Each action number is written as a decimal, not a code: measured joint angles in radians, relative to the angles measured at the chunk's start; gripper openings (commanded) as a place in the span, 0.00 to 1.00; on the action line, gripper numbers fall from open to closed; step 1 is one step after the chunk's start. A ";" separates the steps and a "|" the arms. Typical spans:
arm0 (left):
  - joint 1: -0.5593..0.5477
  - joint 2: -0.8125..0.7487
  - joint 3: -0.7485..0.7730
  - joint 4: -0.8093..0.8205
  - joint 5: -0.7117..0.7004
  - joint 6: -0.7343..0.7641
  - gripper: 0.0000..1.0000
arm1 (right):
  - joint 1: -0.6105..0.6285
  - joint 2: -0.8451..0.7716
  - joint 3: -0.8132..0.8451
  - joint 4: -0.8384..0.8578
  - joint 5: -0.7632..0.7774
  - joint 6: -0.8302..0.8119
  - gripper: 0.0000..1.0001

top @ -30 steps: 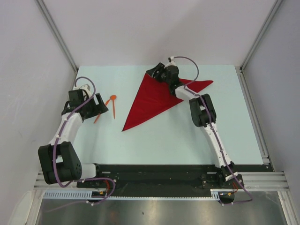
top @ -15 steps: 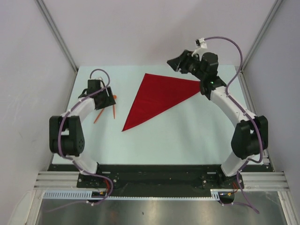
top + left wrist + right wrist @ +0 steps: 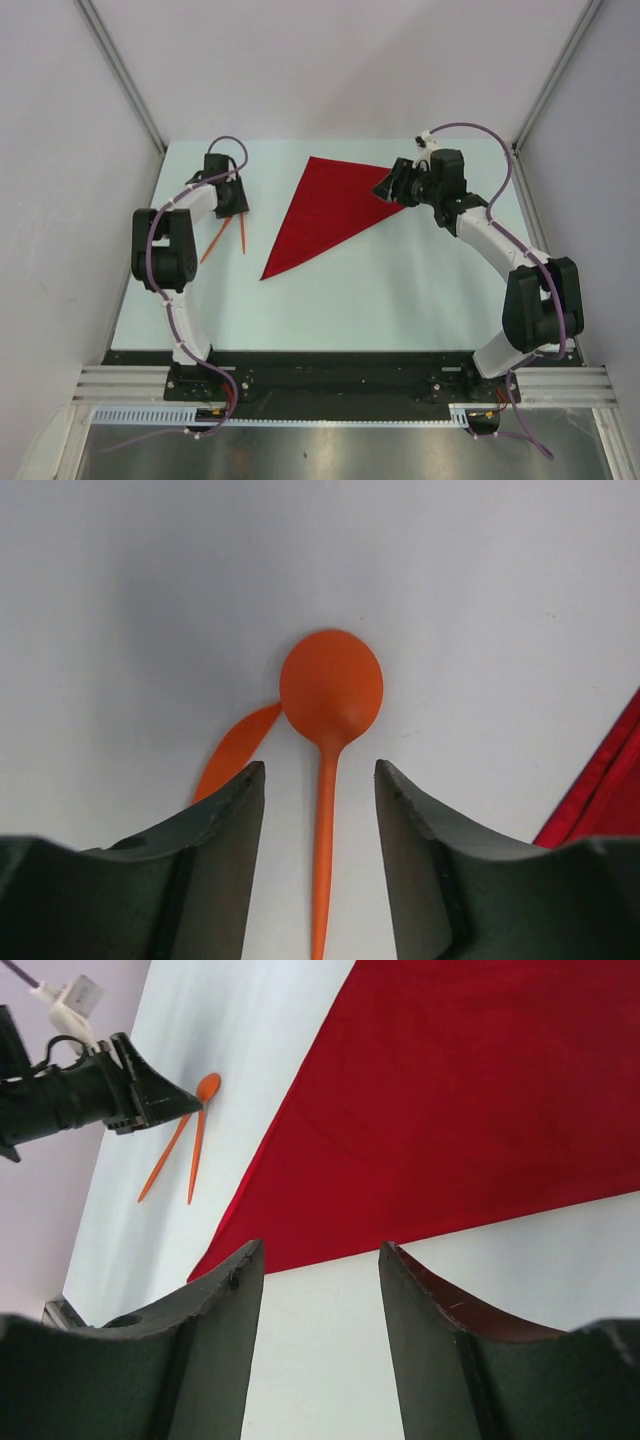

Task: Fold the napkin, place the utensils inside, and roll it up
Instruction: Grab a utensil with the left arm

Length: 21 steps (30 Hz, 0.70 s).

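The red napkin [image 3: 335, 205] lies flat on the table, folded into a triangle. It also shows in the right wrist view [image 3: 480, 1090]. Two thin orange utensils [image 3: 242, 232] lie left of it. In the left wrist view the spoon [image 3: 331, 685] has its round bowl ahead of the fingers and its handle running between them. A second orange piece [image 3: 235, 750] is partly hidden by the left finger. My left gripper [image 3: 233, 205] [image 3: 320, 770] is open and straddles the spoon handle. My right gripper [image 3: 385, 188] [image 3: 320, 1248] is open and empty above the napkin's right corner.
The pale table [image 3: 400, 290] is closed in by grey walls, with metal frame posts [image 3: 120, 70] at the back corners. A black rail [image 3: 330, 365] with both arm bases runs along the near edge. The left gripper [image 3: 150, 1100] shows in the right wrist view.
My left gripper has swung back and right, coming over the spoon's bowl end. My right gripper has left the napkin's top corner, risen, and moved above its right corner.
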 measured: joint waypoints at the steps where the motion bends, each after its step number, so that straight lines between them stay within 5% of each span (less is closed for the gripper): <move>1: 0.000 0.010 0.007 0.000 0.000 0.002 0.46 | 0.000 -0.008 0.000 -0.007 -0.002 -0.003 0.54; 8: 0.000 0.057 0.037 -0.026 0.011 0.025 0.41 | 0.000 -0.038 0.000 -0.021 -0.010 -0.010 0.54; 12: 0.000 0.071 0.049 -0.026 0.027 0.035 0.01 | 0.000 -0.040 -0.010 -0.025 -0.012 -0.010 0.54; 21: -0.046 0.048 0.043 -0.026 0.066 0.071 0.00 | -0.001 -0.066 -0.051 -0.038 -0.012 -0.014 0.54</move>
